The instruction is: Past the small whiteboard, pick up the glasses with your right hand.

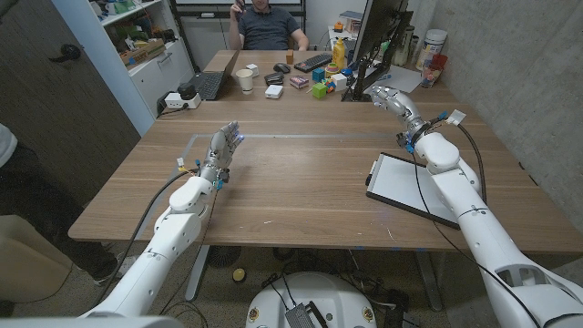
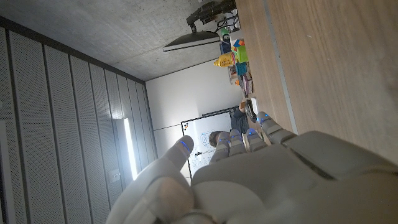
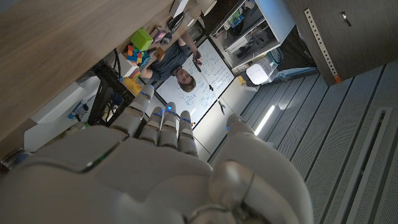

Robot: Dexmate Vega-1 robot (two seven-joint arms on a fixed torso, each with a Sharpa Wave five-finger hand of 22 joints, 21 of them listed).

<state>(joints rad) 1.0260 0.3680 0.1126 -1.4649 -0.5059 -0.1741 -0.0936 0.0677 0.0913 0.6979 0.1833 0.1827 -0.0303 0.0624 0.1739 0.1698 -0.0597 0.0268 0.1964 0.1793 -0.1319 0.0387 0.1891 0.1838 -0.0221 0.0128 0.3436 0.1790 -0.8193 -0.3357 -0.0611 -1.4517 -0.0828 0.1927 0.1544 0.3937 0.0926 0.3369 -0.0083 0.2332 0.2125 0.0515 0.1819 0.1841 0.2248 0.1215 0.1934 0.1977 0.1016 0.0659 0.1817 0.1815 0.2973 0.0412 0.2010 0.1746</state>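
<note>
A small whiteboard (image 1: 408, 188) with a dark frame lies at the table's right, partly under my right forearm. Past it, my right hand (image 1: 390, 98) hovers over the table near the foot of a monitor stand (image 1: 364, 80). Its fingers are stretched out and the thumb stands apart, as the right wrist view's right hand (image 3: 155, 168) also shows, with nothing in it. I cannot make out the glasses in any view. My left hand (image 1: 222, 148) stands at the table's left middle, fingers level and apart, holding nothing; the left wrist view has the left hand (image 2: 249, 174) too.
The far end of the wooden table (image 1: 301, 173) holds a laptop (image 1: 214, 82), a paper cup (image 1: 245, 80), coloured blocks (image 1: 320, 87), a keyboard (image 1: 312, 62) and a monitor (image 1: 378, 32). A person (image 1: 269, 23) sits behind it. Cans (image 1: 432, 55) stand far right.
</note>
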